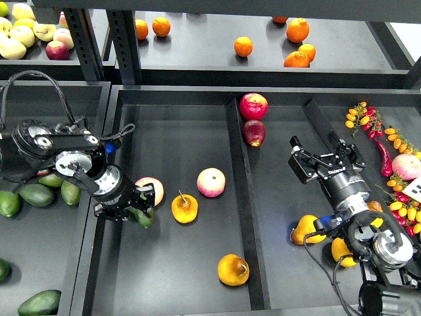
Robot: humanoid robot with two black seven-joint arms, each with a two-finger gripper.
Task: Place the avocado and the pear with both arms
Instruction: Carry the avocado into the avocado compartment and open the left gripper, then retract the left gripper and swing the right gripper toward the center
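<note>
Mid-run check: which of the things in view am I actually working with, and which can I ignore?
In the job:
avocado, in the left gripper
pear, lying free in the middle tray
right gripper, open, empty

Just lying about:
oranges on the back shelf
red apples
chillies

Oranges (pixel 243 46) are scattered on the rear shelf (pixel 197 62). Two red apples (pixel 253 106) are seen at the tray divider (pixel 245 197). Chillies (pixel 383 155) are heaped at the right edge.

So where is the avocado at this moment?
In the head view, the avocado sits in the left gripper, at the left end of the middle tray, just below a pink apple.
</note>
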